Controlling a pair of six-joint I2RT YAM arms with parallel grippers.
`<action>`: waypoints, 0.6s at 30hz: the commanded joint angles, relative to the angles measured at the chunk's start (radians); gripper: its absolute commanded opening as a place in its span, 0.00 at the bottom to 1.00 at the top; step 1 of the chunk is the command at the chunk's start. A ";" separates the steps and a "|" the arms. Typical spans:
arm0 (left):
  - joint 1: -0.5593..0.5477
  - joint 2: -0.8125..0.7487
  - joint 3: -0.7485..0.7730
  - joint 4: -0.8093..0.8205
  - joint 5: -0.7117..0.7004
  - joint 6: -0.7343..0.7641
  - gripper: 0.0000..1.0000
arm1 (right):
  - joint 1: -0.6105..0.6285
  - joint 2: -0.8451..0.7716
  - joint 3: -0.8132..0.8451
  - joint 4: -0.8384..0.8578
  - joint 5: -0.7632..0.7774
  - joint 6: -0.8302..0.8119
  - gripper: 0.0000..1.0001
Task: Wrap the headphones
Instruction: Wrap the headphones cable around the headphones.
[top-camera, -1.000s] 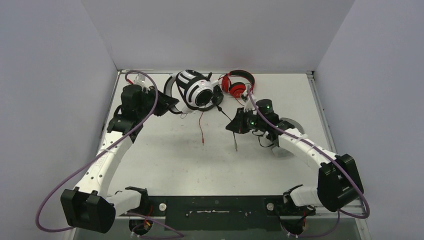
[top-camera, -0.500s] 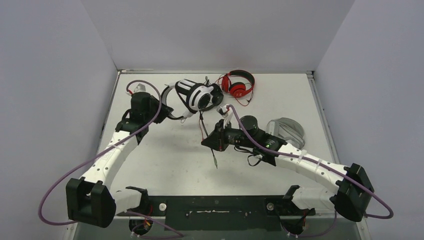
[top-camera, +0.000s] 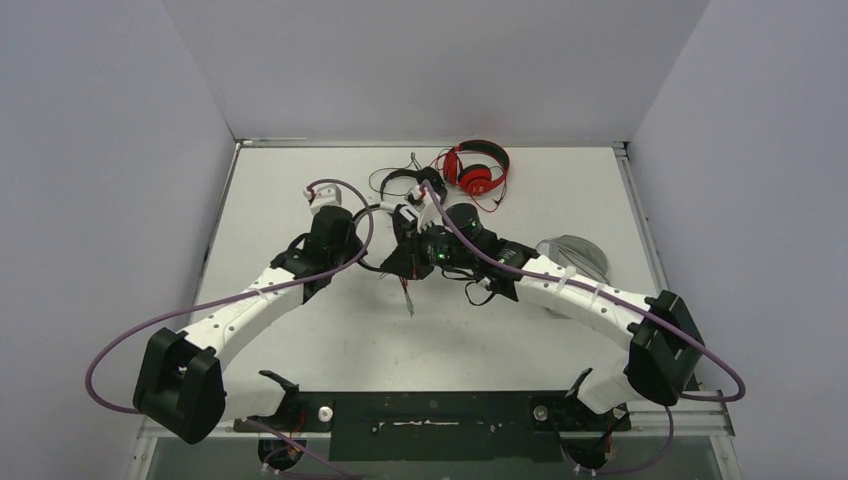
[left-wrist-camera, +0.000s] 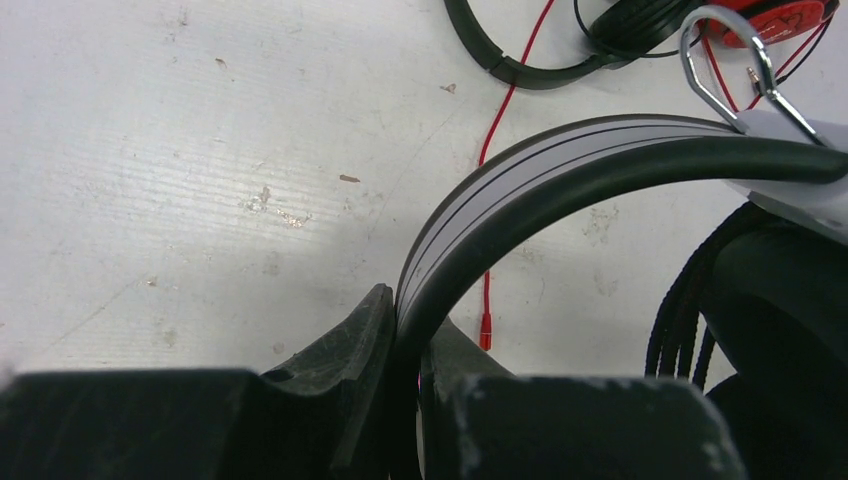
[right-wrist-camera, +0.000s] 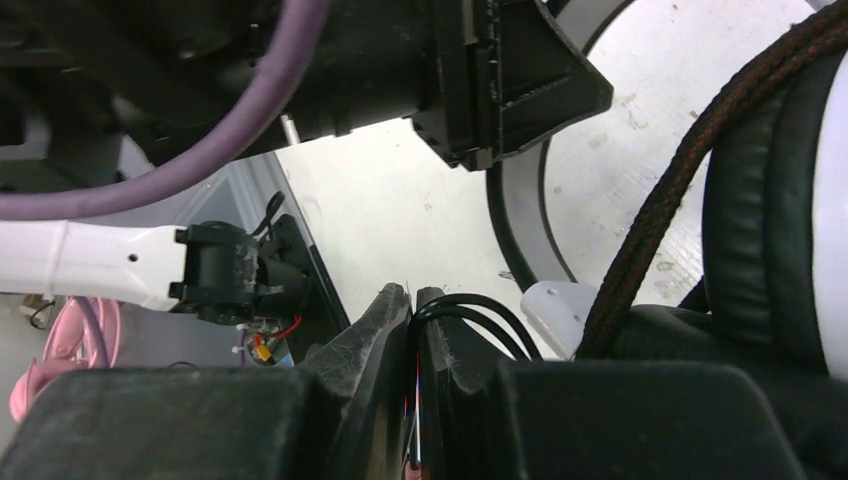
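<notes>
My left tool (top-camera: 372, 262) and right tool (top-camera: 402, 258) meet nose to nose over the middle of the surface (top-camera: 300, 190), with a headphone set (top-camera: 405, 222) mostly hidden between them. A thin cable (top-camera: 408, 298) trails toward me from there. Red headphones (top-camera: 476, 170) and black headphones (top-camera: 393, 180) lie near the far edge. A grey pair (top-camera: 578, 250) sits just beside my right arm.

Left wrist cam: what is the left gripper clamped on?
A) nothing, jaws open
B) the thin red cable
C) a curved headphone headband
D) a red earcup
C: in the left wrist view the left gripper is pinched shut on the curved headband, while the red cable runs behind it, untouched.
</notes>
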 joint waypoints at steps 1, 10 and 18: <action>-0.014 0.004 -0.005 0.112 0.041 0.030 0.00 | -0.043 0.042 0.070 0.029 0.040 0.040 0.07; -0.034 -0.004 -0.055 0.106 0.169 -0.032 0.00 | -0.138 0.140 0.065 0.106 -0.017 0.104 0.33; -0.035 -0.025 -0.055 0.087 0.228 -0.066 0.00 | -0.147 0.186 0.063 0.125 -0.022 0.101 0.59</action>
